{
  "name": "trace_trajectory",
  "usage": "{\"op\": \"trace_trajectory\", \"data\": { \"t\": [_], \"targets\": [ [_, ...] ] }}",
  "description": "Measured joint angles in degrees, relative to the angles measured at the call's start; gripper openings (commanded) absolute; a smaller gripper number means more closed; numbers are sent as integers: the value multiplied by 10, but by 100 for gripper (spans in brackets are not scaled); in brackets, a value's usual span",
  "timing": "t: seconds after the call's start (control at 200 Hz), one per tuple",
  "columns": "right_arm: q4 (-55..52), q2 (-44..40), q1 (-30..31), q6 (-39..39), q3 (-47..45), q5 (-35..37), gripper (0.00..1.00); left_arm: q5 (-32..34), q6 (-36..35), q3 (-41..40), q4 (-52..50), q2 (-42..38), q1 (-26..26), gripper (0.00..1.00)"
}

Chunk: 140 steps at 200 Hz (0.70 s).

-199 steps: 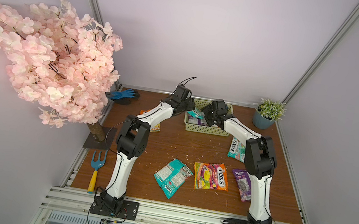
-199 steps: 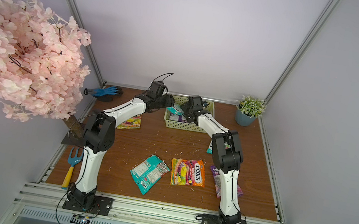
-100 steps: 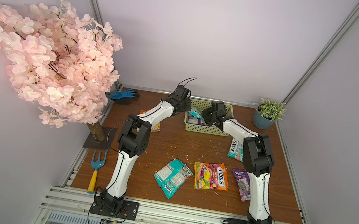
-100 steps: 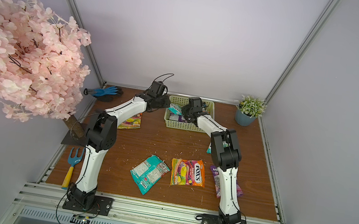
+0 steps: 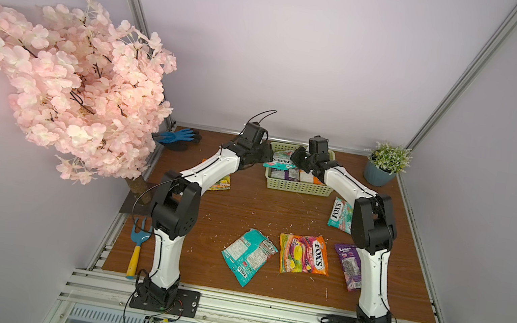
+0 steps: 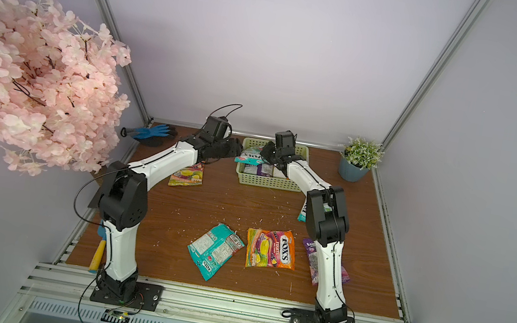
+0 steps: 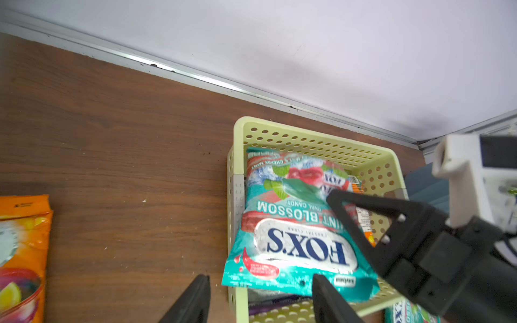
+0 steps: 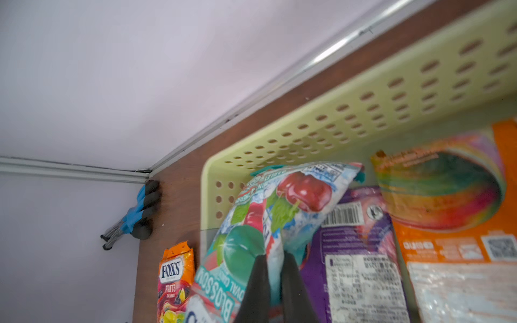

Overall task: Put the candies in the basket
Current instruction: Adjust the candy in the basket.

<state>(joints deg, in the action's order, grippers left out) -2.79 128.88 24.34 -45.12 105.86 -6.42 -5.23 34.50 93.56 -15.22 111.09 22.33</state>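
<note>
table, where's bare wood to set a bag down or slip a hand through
Widest bare wood: mid-table, between the basket and the orange fruits bag and face-down teal bag. Also between that teal bag and the left arm. Crowded: the basket, mint blossom bag held over it.

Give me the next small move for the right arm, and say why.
Probably nudge the mint bag a little further over the basket, then open. The right gripper is shut on it above bags already inside, but one corner sticks out past the basket's end wall. The left gripper is open, holding nothing.
</note>
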Motion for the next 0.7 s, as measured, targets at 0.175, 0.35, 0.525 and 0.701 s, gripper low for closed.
{"op": "trace_trajectory", "data": {
  "t": [0.175,0.35,0.525,0.701],
  "targets": [
    [4,3,-2,75,6,-19,0,42,-23,-9,-2,-42,0,64],
    [14,33,-11,129,16,-42,0,82,-34,-33,-23,-49,-13,63],
    [19,54,-16,177,16,-43,0,99,-37,-85,-57,-49,-54,62],
    [27,56,-16,218,15,-39,0,114,-49,-137,-74,-49,-107,61]
  ]
}}
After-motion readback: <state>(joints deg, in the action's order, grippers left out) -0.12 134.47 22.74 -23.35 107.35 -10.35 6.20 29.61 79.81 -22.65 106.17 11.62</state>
